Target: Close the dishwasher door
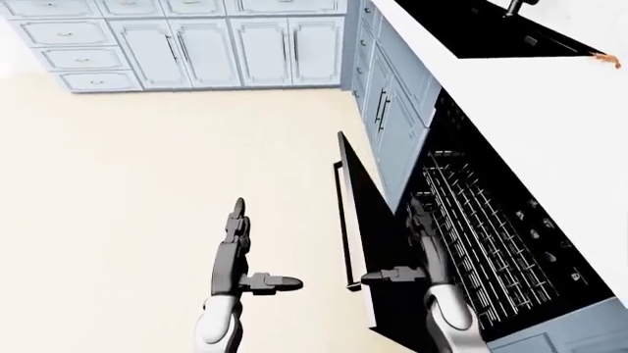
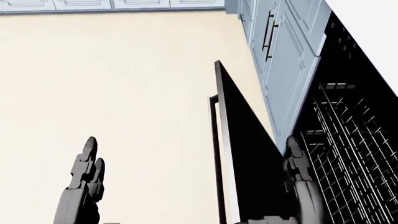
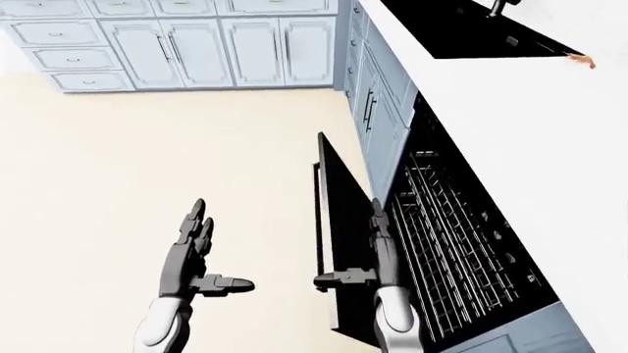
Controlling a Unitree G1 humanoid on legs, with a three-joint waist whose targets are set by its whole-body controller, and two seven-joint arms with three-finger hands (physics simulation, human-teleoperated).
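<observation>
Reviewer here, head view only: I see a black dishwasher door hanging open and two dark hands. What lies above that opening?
Observer: A white countertop runs over the dishwasher, with a black sink set in it.
Reviewer: Thumbs? Mine cuts them off.
Observer: Both stick out sideways; the left hand and right hand are open, gripping nothing.
Reviewer: Anything on the counter?
Observer: A small orange thing at the picture's right edge; too small to identify.
</observation>
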